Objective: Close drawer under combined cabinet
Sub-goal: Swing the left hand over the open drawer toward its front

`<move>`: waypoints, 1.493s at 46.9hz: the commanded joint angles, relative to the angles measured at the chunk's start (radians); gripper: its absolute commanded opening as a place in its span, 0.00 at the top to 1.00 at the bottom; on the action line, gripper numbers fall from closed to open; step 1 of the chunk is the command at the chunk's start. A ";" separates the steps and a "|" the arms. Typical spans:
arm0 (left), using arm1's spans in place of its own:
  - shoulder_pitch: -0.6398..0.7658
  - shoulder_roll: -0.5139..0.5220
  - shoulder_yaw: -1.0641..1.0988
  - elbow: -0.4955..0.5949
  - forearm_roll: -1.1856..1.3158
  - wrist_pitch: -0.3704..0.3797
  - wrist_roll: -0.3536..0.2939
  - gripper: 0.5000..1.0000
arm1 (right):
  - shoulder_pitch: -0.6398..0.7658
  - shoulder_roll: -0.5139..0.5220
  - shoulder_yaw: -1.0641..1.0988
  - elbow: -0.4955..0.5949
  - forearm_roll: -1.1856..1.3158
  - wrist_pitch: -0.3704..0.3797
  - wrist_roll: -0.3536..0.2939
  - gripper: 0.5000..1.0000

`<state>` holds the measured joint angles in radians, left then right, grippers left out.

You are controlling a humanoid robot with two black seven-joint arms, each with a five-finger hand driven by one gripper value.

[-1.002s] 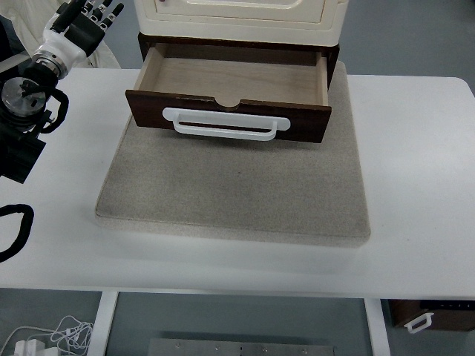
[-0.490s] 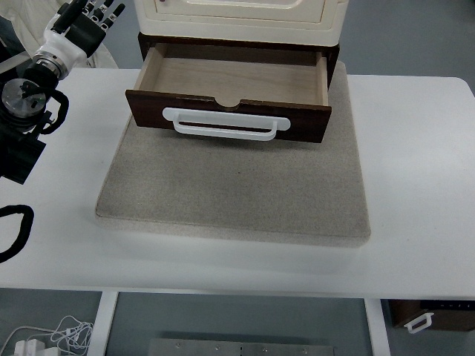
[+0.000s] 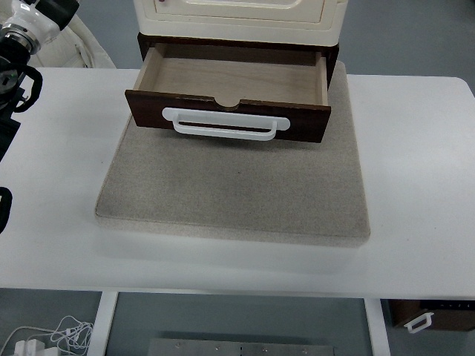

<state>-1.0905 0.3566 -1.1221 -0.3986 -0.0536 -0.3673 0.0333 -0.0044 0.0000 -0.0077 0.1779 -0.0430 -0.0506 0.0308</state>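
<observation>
The cream cabinet (image 3: 241, 18) stands at the back of a grey mat (image 3: 237, 189). Under it the drawer (image 3: 230, 78) is pulled out towards me, showing an empty light-wood inside. Its dark brown front (image 3: 148, 107) carries a white handle (image 3: 226, 124). My left arm (image 3: 18, 44) shows in the top left corner, well to the left of the drawer and touching nothing. Only the wrist and the base of the left hand (image 3: 46, 10) show; the rest is cut off by the picture's top edge. The right arm does not show.
The mat lies on a white table (image 3: 423, 170) with bare surface on both sides. Below the front edge, white cables (image 3: 44, 337) lie on the floor at left, and a brown box with a white handle (image 3: 430, 315) sits at right.
My left arm has drawn back up and to the left; the hand's fingers, seen before at the top left, have gone past the picture's edge. The drawer has not moved.
</observation>
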 commanded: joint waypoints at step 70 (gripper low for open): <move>-0.206 0.390 0.556 -1.197 0.261 0.033 0.243 0.00 | 0.000 0.000 0.000 0.000 0.000 0.000 0.000 0.10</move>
<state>-1.2728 0.7467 -0.6108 -1.5691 0.1969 -0.3281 0.2369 -0.0046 0.0000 -0.0077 0.1780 -0.0430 -0.0506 0.0306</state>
